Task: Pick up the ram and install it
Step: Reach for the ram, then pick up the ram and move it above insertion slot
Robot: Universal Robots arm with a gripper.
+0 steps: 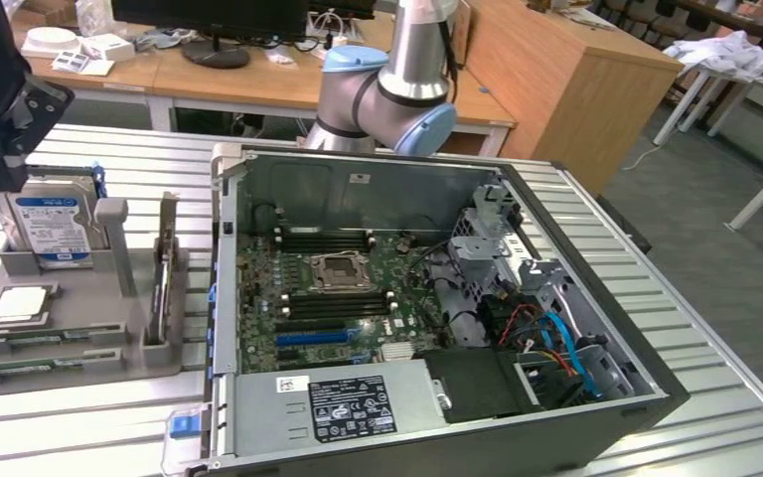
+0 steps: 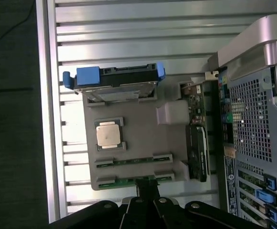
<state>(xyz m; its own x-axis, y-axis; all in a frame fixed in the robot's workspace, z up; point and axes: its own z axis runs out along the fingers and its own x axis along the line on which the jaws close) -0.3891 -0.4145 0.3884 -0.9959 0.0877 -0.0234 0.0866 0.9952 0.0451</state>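
Fingers (image 2: 147, 192) are seen pressed tight together with nothing held, well above the ram (image 2: 128, 181), which is kept in the outer slot of the grey tray (image 2: 138, 138) on the table (image 2: 128, 43). If the fingers are pushed down like that, the thin green stick could be bumped or bent and not grabbed. Farther off, the computer case (image 1: 627, 412) is set beside the tray, so its wall could be hit.

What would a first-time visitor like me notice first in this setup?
The open computer case in the middle of the slatted table, its green motherboard laid bare. On the exterior view's left sits a grey tray of parts: a blue-labelled hard drive, a square silver processor and thin green ram sticks. The dark gripper hangs shut above that tray.
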